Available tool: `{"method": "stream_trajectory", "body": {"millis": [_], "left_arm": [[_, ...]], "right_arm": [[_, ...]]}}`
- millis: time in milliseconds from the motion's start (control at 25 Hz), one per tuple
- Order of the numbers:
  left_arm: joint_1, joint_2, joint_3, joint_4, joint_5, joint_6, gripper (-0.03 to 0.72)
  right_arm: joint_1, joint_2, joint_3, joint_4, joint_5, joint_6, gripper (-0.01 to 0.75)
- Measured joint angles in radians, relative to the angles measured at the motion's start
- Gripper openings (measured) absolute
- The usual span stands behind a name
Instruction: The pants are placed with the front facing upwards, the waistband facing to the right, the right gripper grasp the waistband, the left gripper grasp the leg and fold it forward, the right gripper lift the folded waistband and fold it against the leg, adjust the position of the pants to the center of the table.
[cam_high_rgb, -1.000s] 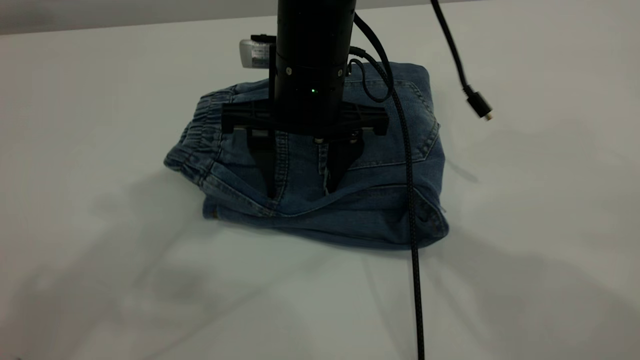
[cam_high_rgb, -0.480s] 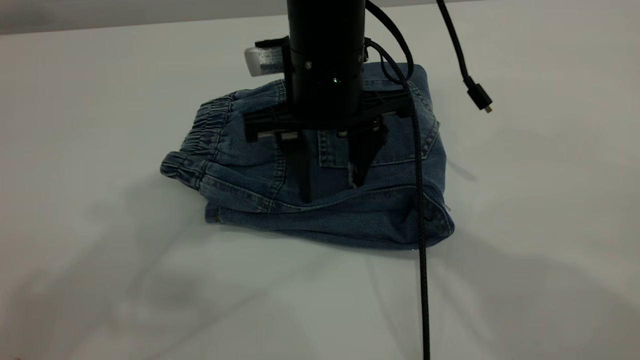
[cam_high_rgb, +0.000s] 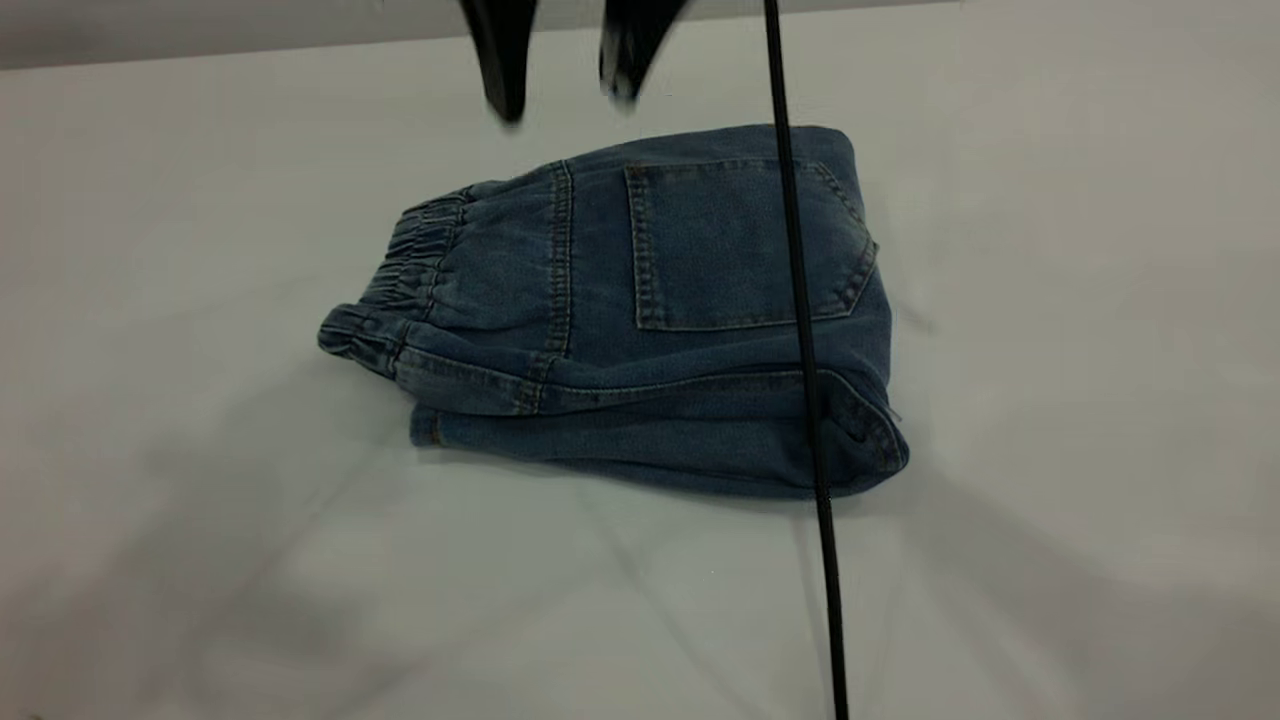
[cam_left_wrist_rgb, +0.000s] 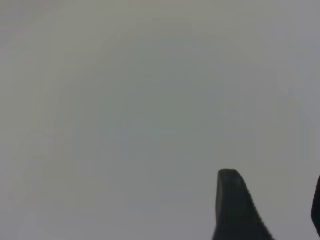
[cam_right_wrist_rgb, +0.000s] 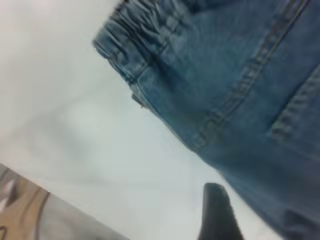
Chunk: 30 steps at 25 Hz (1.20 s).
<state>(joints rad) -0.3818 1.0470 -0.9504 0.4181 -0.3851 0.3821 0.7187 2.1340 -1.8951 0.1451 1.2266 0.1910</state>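
Note:
The blue denim pants lie folded into a compact bundle in the middle of the white table, a patch pocket facing up. Their gathered waistband points left in the exterior view and also shows in the right wrist view. My right gripper hangs above the far edge of the pants, open and empty, clear of the fabric; one fingertip shows in its wrist view. My left gripper is open, held high and pointing sideways, away from the pants, and out of the exterior view.
A black braided cable hangs down in front of the pants' right part. Bare table surrounds the bundle on all sides. A table edge with wooden floor beyond it shows in the right wrist view.
The right gripper, which stood with its tips down on the pants, has lifted straight off to the top of the view. The pants stayed put. The loose cable plug has left the view.

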Motion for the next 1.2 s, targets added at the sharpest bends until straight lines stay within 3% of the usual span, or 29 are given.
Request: {"method": "stream_trajectory", "body": {"millis": [200,480,880,1200], "left_arm": [[0.000,-0.093,0.000,0.000,0.031,0.000,0.341],[0.000,-0.253,0.000,-0.003,0.200,-0.058,0.341],[0.000,-0.484,0.000,-0.014,0.676,-0.349,0.341],[0.000,-0.578,0.000,-0.194,1.107,-0.336,0.341]], "right_arm": [[0.000,-0.152,0.004,-0.033,0.000,-0.030,0.375],[0.000,-0.390,0.015,-0.032,-0.001,-0.105,0.353],[0.000,-0.744,0.223,-0.038,-0.002,-0.208,0.351],[0.000,-1.017,0.518,-0.045,-0.004,-0.208,0.351]]}}
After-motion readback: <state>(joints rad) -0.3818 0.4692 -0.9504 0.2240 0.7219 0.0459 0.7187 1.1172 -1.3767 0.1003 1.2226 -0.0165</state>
